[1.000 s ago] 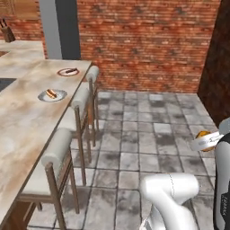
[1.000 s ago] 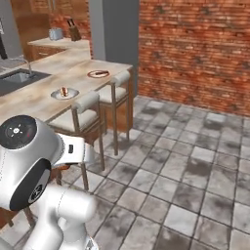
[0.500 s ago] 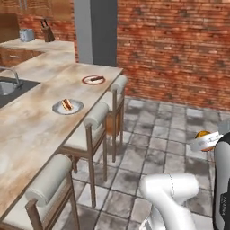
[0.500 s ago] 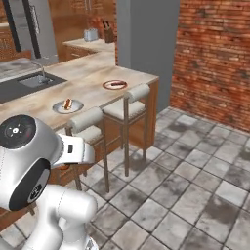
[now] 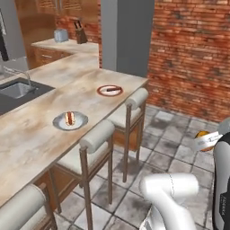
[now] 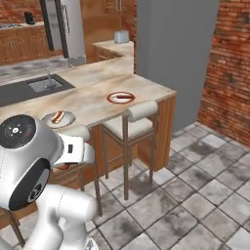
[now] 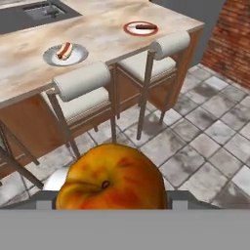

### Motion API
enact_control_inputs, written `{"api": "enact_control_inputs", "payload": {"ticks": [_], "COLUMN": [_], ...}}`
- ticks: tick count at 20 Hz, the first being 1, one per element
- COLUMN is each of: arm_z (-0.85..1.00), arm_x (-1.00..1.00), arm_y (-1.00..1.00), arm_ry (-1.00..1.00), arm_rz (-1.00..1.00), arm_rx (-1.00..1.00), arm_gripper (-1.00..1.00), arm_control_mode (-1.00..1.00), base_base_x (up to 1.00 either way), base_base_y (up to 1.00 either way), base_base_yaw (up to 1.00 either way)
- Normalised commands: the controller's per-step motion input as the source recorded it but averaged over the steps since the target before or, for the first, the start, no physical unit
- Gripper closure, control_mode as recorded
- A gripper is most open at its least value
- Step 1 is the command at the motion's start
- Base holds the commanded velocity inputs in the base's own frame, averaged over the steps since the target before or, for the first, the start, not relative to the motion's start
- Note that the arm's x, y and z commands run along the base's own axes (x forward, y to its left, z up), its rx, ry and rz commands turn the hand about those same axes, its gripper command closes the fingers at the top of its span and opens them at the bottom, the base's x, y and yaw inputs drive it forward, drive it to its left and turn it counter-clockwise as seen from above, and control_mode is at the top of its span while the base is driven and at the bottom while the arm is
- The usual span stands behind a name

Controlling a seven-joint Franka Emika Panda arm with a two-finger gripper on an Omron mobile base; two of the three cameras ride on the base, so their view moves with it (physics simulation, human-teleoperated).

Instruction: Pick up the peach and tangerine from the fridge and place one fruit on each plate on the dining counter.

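My gripper (image 7: 111, 199) is shut on the peach (image 7: 110, 178), an orange-red fruit low in the hand view. In the left base view the gripper (image 5: 204, 140) holds the peach (image 5: 203, 135) at the right edge, over the tiled floor. Two plates rest on the beige dining counter (image 5: 40, 139), the near plate bearing a hot dog and the far plate (image 5: 110, 90) (image 7: 140, 28) a knife. Both lie ahead of the peach, beyond the stools. The tall grey fridge (image 6: 73, 27) stands far behind the counter. The tangerine is out of view.
Two padded stools (image 5: 96, 134) (image 5: 137, 96) stand along the counter's edge between me and the plates. A dark sink (image 5: 18, 90) is set in the counter's left part. A grey pillar (image 5: 128, 36) and a brick wall (image 5: 193, 54) rise behind. Grey tiled floor (image 6: 195, 195) spreads to the right.
The whole picture has shifted, so the base has moved: counter, plates and stools now sit closer and more central. The peach stays in the shut gripper.
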Motion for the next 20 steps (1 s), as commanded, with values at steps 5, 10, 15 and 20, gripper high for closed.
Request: {"api": "enact_control_inputs", "payload": {"ticks": [5,10,15,20], "arm_z": [0.0,0.0,0.0,0.0], "arm_x": [0.0,0.0,0.0,0.0], "arm_y": [0.0,0.0,0.0,0.0], "arm_ry": [0.0,0.0,0.0,0.0], "arm_rz": [0.0,0.0,0.0,0.0], "arm_rx": [0.0,0.0,0.0,0.0], "arm_gripper": [1.0,1.0,1.0,1.0], "arm_control_mode": [1.0,1.0,1.0,1.0], "base_base_x": [0.66,0.65,0.59,0.56], "base_base_y": [-0.7,-0.69,-0.63,-0.55], "base_base_yaw": [0.42,0.42,0.43,0.46]}}
